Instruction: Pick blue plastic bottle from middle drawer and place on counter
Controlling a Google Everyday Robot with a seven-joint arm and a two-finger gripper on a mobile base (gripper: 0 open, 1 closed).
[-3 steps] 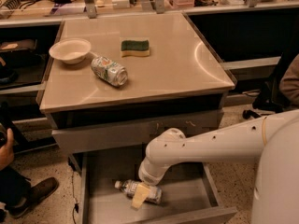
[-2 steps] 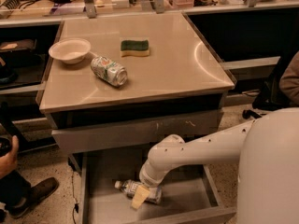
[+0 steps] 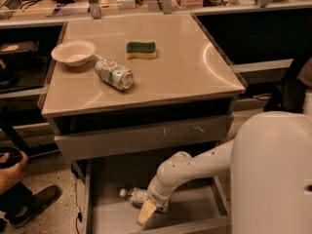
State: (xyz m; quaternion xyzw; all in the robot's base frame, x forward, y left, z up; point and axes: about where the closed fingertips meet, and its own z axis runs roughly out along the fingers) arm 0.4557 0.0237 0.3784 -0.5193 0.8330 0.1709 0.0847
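Observation:
The blue plastic bottle (image 3: 133, 195) lies on its side on the grey bottom of the open middle drawer (image 3: 195, 209), white cap pointing left. My gripper (image 3: 150, 207) reaches down into the drawer at the bottle's right end, with one pale finger (image 3: 146, 212) showing in front of the bottle. My white arm (image 3: 195, 167) comes in from the lower right and hides part of the bottle. The beige counter (image 3: 185, 67) is above the drawers.
On the counter are a white bowl (image 3: 73, 52), a green-patterned soda can (image 3: 113, 73) on its side and a green-and-yellow sponge (image 3: 141, 49). A scratched-front grey drawer (image 3: 141, 136) sits above the open one. A person's hand and shoe (image 3: 29, 206) are at the left.
My arm has moved down. The gripper stays at the bottle, which lies in the same place in the drawer.

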